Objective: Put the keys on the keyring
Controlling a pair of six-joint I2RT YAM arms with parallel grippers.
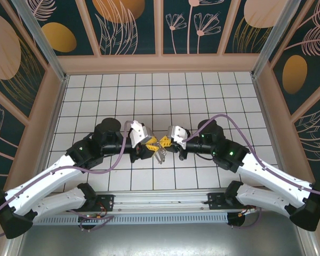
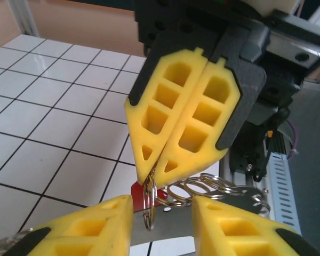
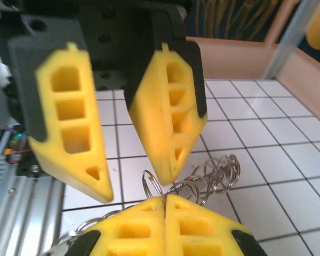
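Note:
My right gripper [image 3: 164, 200] is shut on a small silver split ring [image 3: 152, 184], the end link of a chain of split rings [image 3: 213, 176] that hangs in the air. In the left wrist view the same ring [image 2: 149, 205] hangs from the right gripper's closed tips [image 2: 154, 170]. My left gripper [image 2: 162, 224] stands open, one finger on each side of the ring, touching nothing. A red key head [image 2: 138, 189] peeks out behind the ring. Flat grey metal [image 2: 173, 221] lies under it; I cannot tell whether that is a key or the keyring. Both grippers [image 1: 158, 144] meet mid-table.
The white tiled floor [image 1: 165, 96] stretches behind the grippers, enclosed by tan walls [image 1: 160, 63]. An aluminium rail [image 1: 160, 200] with the arm bases runs along the near edge. Purple cables [image 1: 122, 154] loop over both arms.

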